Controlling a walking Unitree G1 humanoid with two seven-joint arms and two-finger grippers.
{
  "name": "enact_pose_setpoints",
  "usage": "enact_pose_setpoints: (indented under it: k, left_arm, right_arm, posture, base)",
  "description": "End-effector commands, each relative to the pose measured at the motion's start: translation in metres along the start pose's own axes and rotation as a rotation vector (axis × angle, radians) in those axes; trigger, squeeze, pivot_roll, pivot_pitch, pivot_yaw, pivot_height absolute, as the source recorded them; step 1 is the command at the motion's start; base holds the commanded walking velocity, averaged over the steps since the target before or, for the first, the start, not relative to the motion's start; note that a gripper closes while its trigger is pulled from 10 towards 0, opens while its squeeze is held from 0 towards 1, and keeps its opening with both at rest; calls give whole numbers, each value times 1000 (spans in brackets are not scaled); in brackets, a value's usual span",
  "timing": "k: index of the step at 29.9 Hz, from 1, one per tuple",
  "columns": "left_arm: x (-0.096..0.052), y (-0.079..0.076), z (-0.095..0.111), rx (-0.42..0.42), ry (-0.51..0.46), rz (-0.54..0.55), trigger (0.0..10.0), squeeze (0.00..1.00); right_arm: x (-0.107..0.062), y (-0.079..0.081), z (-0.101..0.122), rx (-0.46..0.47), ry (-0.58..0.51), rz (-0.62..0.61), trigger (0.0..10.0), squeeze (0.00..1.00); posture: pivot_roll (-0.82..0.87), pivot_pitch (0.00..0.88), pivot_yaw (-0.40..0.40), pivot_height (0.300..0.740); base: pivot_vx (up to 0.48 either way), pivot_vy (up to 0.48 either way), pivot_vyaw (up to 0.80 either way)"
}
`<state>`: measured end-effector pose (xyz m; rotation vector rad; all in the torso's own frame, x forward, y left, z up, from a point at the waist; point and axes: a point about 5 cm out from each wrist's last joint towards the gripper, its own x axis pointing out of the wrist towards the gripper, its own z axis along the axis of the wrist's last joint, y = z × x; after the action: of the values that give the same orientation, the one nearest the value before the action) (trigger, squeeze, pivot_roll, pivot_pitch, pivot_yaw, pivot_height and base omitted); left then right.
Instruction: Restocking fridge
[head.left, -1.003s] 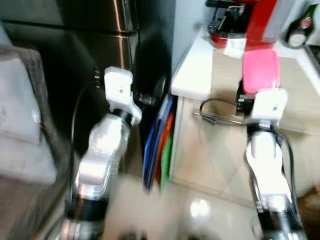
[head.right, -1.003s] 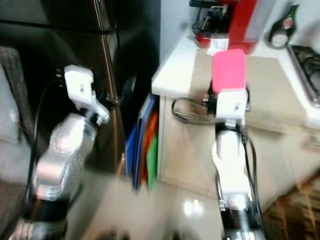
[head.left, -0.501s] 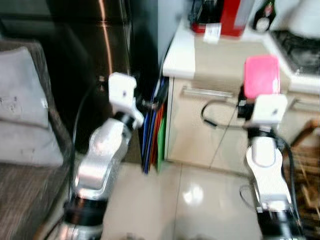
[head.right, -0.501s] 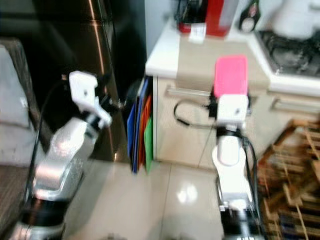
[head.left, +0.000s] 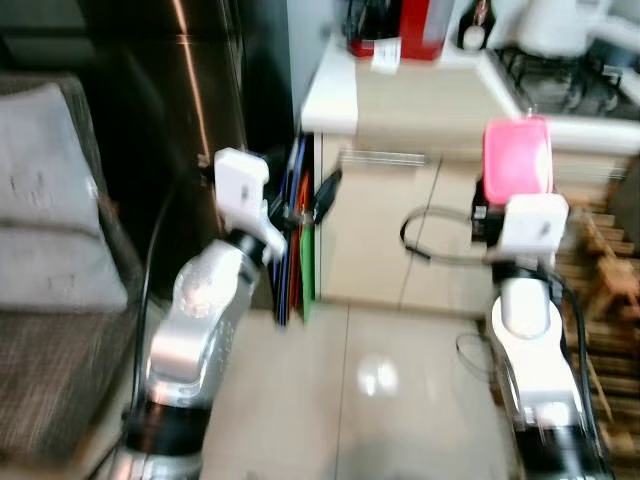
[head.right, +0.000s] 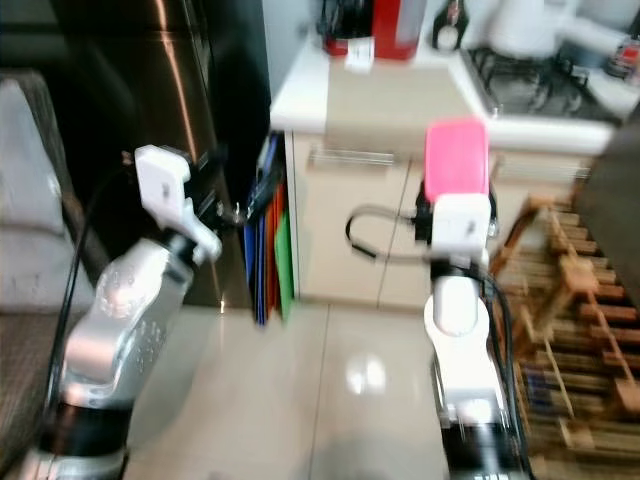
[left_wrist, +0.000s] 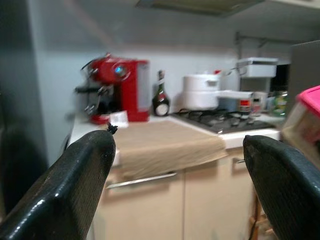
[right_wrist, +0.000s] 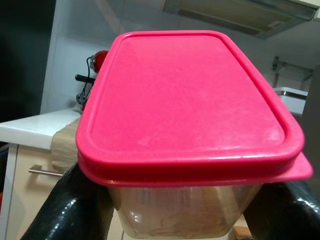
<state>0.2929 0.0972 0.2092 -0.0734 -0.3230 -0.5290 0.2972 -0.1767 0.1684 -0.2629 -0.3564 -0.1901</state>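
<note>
Fridge (head.left: 150, 110), dark and steel-fronted, stands at 10 o'clock of the robot, its door closed, beside a kitchen counter (head.left: 400, 95) at 12 o'clock. The right gripper (right_wrist: 185, 200) clamps a clear box (right_wrist: 185, 210) with a pink lid (right_wrist: 190, 100), held up at 2 o'clock before the cabinet. The left gripper (left_wrist: 180, 165), fingers (left_wrist: 75, 180) spread wide and empty, hangs near the fridge's edge.
</note>
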Motion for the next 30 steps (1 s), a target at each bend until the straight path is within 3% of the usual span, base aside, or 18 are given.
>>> enact_pose_setpoints:
  k: [1,17,30]
  left_arm:
    - [2,-15,2,20,-18,-89,10000,0]
    - [2,-11,5,-2,-27,-96,10000,0]
    - [-1,-7,1,-24,-15,-72,10000,0]
  right_arm:
    - [2,-5,-2,-21,9,-5,10000,0]
    - [0,-5,-7,-36,25,-1,10000,0]
    - [-3,-3,-9,-44,30,27,10000,0]
  posture:
    - [-84,0,58,740]
    - [-93,0,69,740]
    - [-93,0,66,740]
  base:
    - [0,-465,0]
    - [30,-455,0]
    - [0,0,0]
